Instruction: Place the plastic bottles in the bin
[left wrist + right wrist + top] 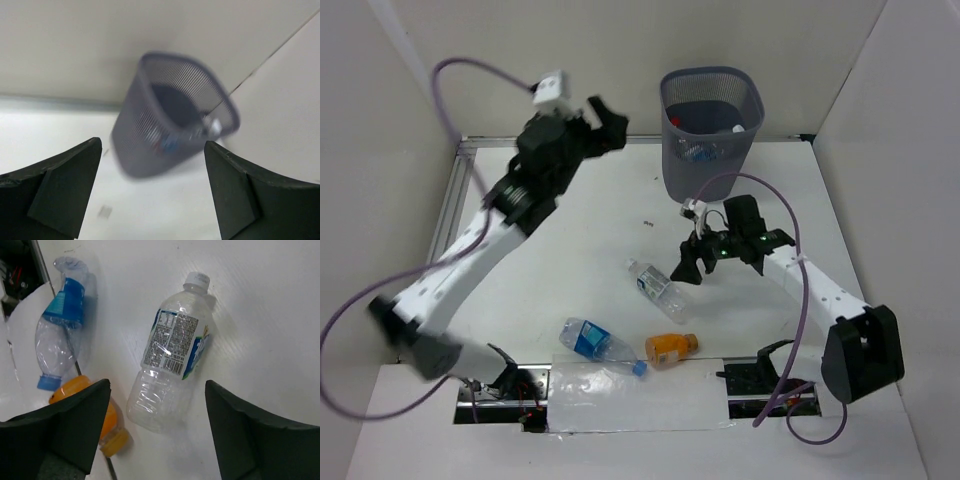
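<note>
My left claw [151,145] and right claw [157,385] gape empty; a clear bottle [172,360] lies on the table [590,260], the mesh bin [710,150] at its far edge.

Shows a dark grey-blue mesh bin [712,175] at the white table's [570,240] far edge, with bottles inside [700,152]. Puts the left gripper [605,120] high to its left and the right gripper [692,262] just beside a clear white-capped plastic bottle [657,283]. Nearer the front, lying side by side: a crushed blue-labelled clear bottle [598,345] and a short orange bottle [670,348].

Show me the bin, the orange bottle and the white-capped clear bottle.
bin [720,178]: top view, on its front mesh wall.
orange bottle [667,349]: top view, on its body.
white-capped clear bottle [170,347]: right wrist view, on its label.
</note>
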